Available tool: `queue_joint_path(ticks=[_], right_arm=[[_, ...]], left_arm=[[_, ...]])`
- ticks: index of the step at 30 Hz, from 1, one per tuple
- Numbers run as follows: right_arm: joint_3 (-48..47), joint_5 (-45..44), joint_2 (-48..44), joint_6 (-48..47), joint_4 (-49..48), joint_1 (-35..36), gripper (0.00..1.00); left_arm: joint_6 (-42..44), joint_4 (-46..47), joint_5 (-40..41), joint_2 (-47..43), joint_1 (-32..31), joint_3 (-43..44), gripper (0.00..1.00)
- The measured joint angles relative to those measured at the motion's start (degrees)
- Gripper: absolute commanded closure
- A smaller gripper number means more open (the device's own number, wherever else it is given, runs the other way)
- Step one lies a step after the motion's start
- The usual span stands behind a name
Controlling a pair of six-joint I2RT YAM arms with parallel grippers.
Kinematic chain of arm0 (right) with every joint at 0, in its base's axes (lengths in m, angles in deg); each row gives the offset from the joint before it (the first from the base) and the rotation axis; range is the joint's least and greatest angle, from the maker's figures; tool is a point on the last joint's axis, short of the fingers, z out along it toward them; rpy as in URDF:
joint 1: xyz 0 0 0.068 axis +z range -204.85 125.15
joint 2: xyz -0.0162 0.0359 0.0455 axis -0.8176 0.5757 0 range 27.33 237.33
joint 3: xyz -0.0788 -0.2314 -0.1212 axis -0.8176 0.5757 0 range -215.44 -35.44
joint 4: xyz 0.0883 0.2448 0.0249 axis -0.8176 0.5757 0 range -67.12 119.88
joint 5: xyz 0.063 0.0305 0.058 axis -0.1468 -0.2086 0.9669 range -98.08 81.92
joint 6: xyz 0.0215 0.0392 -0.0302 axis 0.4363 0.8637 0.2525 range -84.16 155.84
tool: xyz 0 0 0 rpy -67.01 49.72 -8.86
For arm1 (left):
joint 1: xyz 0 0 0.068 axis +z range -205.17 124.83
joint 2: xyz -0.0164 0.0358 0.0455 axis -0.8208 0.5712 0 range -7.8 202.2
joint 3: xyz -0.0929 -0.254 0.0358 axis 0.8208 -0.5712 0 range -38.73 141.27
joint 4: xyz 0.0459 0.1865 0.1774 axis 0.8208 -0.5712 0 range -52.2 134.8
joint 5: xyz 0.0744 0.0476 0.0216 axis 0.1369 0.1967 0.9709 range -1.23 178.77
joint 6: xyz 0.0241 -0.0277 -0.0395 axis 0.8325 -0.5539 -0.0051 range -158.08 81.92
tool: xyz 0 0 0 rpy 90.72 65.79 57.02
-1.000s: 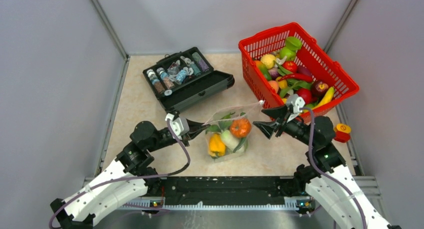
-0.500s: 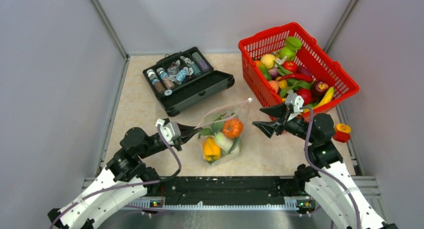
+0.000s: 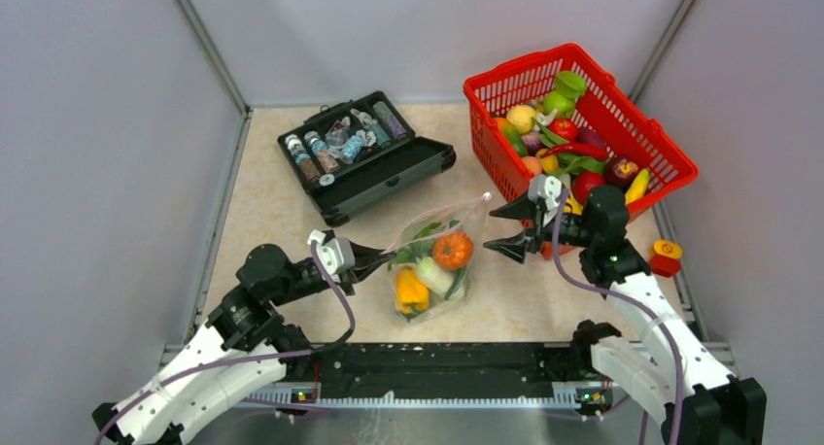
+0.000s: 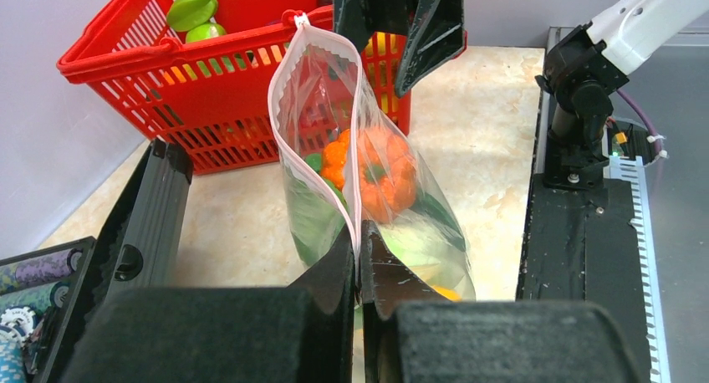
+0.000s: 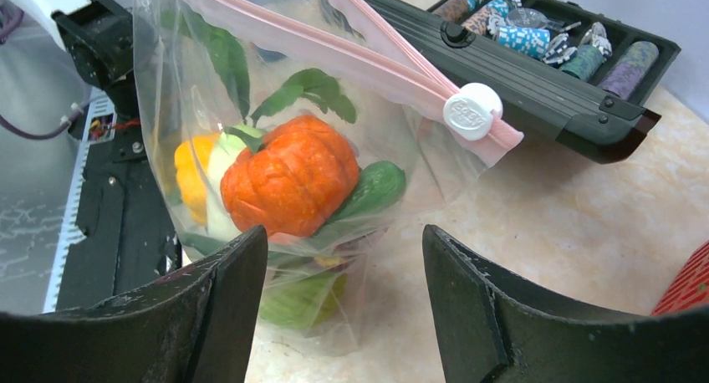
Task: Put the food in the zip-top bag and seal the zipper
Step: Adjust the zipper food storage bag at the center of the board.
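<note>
Now right gripper (image 3: 490,228), jaws apart, nearer zip-top bag (image 3: 420,241); left gripper (image 3: 382,260) pinching zipper (image 5: 351,61) end

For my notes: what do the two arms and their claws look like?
Both arms have white shells low down and black joints and links toward the wrist. The left arm and right arm each carry a looping purple-grey cable and a small pale grey block at the wrist. The left claw and right claw are matte black, each with two tapered, pointed fingers.
</note>
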Motion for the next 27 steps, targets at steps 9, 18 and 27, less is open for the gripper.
queue_joint_path(ticks=[9,18,27], right_arm=[[-4.2,6.3,8.6,-2.9,-2.3,-0.7,0.32],[-10.1,7.0,11.2,-6.9,1.9,-0.8,0.3],[-20.7,18.0,22.6,-21.5,21.5,-0.8,0.36]], left_arm=[[-0.2,-0.4,-1.9,-0.4,0.0,0.0,1.0],[-0.7,-0.9,-3.4,-1.3,0.0,0.1,1.0],[-0.6,-2.4,-3.1,-1.5,0.0,0.6,1.0]])
